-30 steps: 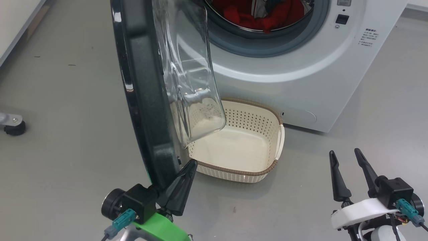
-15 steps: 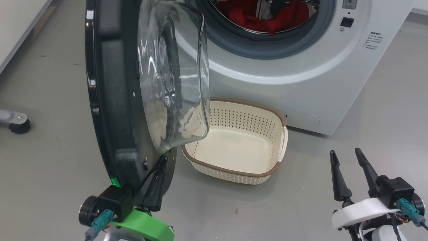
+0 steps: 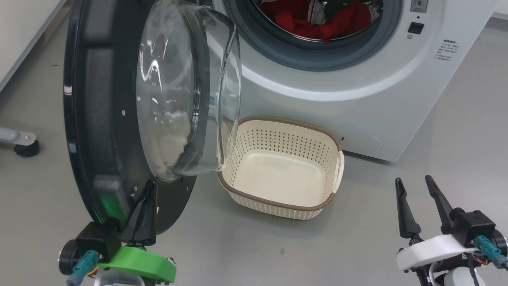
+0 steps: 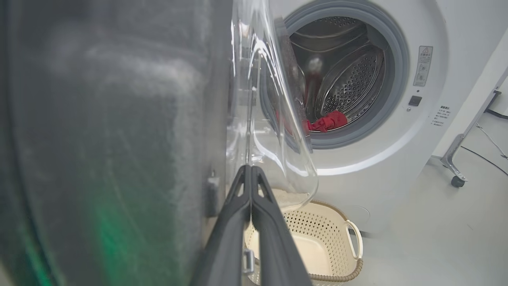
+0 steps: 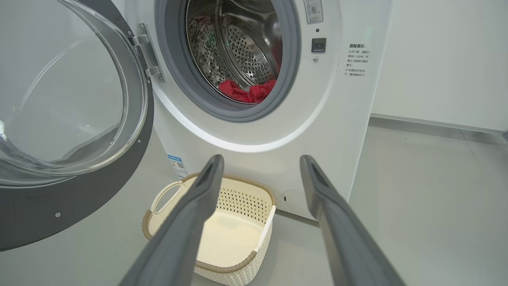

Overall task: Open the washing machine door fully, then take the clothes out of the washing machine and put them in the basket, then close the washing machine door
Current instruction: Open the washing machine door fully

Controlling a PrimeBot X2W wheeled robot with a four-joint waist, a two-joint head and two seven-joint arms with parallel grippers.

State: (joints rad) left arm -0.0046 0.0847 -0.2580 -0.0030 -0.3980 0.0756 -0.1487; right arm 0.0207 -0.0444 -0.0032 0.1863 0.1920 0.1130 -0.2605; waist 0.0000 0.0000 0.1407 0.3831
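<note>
Held left end effector (image 3: 150,186) clenched against the washing machine door (image 3: 99,119) at its inner face; held right end effector (image 3: 413,180) spread wide, grasping nothing.

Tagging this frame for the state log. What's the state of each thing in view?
washing machine door: open, swung out to the left.
washing machine: mouth uncovered.
clothes: red pile inside the washing machine, none taken out.
basket: upright, empty, in front of the washing machine.
left tool: shut, at the door's lower inner face.
right tool: open, holding nothing.
</note>
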